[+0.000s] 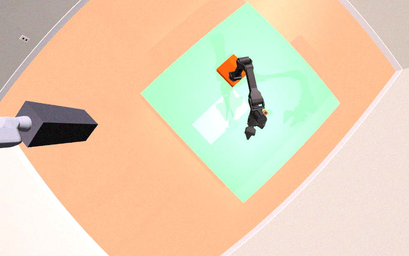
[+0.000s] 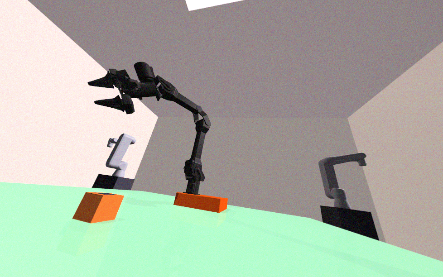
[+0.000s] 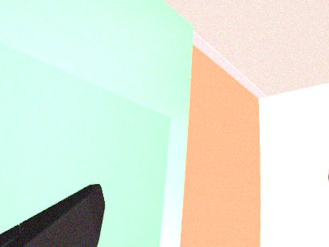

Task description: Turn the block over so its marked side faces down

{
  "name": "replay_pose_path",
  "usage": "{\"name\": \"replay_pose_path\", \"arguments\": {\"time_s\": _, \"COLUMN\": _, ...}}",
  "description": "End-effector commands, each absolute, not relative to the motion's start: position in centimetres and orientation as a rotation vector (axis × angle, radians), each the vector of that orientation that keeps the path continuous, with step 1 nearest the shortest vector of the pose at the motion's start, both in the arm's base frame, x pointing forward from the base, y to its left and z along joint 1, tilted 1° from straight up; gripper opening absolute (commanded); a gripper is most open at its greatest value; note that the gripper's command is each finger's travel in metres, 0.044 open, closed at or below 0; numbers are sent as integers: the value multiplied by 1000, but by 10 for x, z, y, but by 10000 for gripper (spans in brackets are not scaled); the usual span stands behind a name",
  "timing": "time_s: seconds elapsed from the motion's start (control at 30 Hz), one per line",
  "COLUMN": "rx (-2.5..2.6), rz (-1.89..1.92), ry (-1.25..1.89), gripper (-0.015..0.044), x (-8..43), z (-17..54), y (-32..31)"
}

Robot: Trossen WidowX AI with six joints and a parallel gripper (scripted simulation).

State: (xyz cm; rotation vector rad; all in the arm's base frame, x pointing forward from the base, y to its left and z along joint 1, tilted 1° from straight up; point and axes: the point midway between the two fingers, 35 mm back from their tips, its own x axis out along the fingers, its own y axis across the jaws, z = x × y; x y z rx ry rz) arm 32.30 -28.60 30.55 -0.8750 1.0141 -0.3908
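The orange block (image 1: 265,112) (image 2: 86,208) rests on the green table (image 1: 180,90) (image 2: 228,248) (image 3: 81,129). Its dark marked side faces up, seen as a dark square from above and as a thin dark patch on top in the exterior view. My gripper (image 2: 91,92) (image 3: 218,183) is open and empty, held high above the table and the block, its fingers pointing sideways. In the top view the arm passes close beside the block's image and may cover its edge. The wrist view shows one dark finger at lower left and a sliver at the right edge, but no block.
The arm stands on an orange base slab (image 1: 224,69) (image 2: 199,202). A pale rectangle (image 1: 208,125) shows on the table beside it. Two other arms stand on dark pedestals (image 2: 349,220) (image 2: 112,182) beyond the table. The wrist view also shows the table's edge and the orange floor (image 3: 223,161).
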Motion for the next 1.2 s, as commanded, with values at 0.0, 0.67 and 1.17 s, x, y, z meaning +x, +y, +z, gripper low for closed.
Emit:
{"name": "replay_pose_path", "arguments": {"time_s": 0.0, "rx": -671, "rz": -255, "ry": 1047, "gripper": 440, "x": 362, "z": 257, "y": -246}}
{"name": "replay_pose_path", "arguments": {"time_s": 0.67, "rx": 66, "rz": -82, "ry": 1540, "gripper": 440, "x": 400, "z": 101, "y": -38}}
{"name": "replay_pose_path", "arguments": {"time_s": 1.17, "rx": 66, "rz": -81, "ry": 1541, "gripper": 440, "x": 396, "z": 65, "y": -35}}
